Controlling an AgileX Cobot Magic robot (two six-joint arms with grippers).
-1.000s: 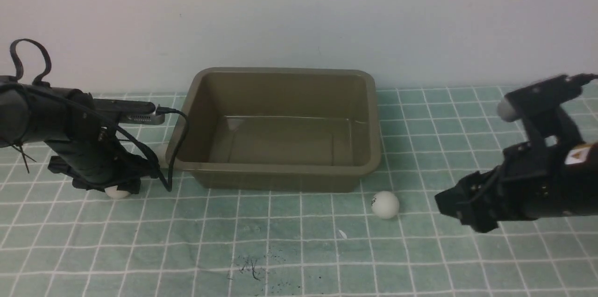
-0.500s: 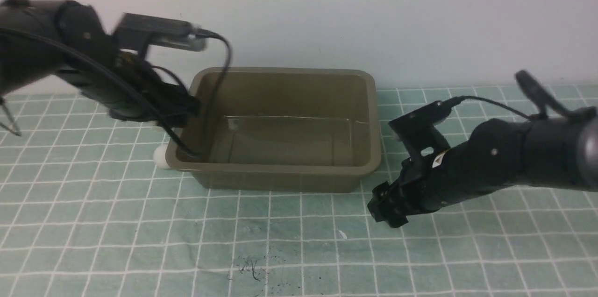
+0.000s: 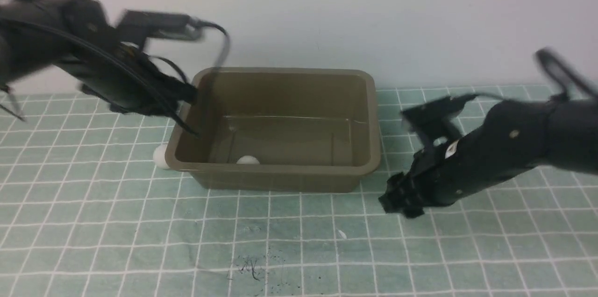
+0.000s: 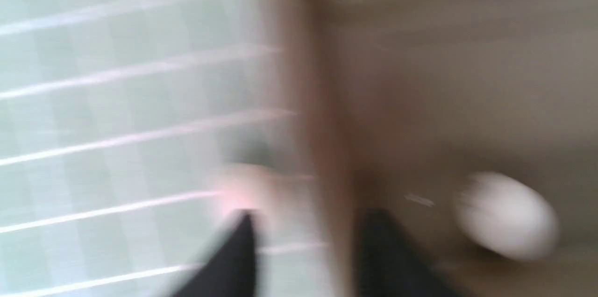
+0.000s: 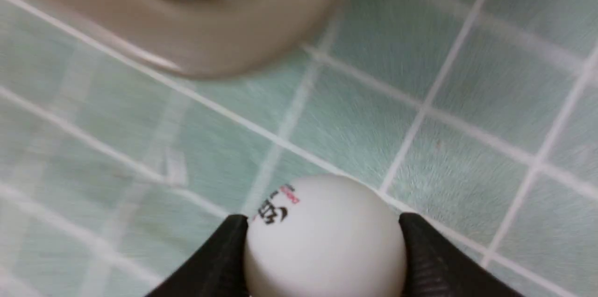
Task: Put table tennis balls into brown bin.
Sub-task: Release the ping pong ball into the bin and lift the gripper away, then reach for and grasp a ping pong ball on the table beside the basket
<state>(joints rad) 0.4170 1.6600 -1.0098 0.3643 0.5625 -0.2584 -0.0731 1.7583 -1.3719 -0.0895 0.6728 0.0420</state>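
The right end effector (image 5: 322,259) grasps the marked ball (image 5: 327,236) just outside the brown bin (image 3: 280,169). The left end effector (image 4: 306,245), blurred, seems released. A second ball (image 3: 247,160) lies inside, and a third ball (image 3: 160,156) sits outside.

The setting was a robot test bench in a laboratory-type room: a plain white wall (image 3: 299,7) stood behind a flat surface covered by a pale green mat (image 3: 93,241) printed with a regular white grid. Two black jointed arms, the left arm (image 3: 93,82) and the right arm (image 3: 514,147), reached over the mat, with an exposed cable (image 3: 223,49) looping from the left one. The mat carried a dark scuff (image 3: 247,266), and a plain plastic brown bin (image 3: 280,178) stood on it.
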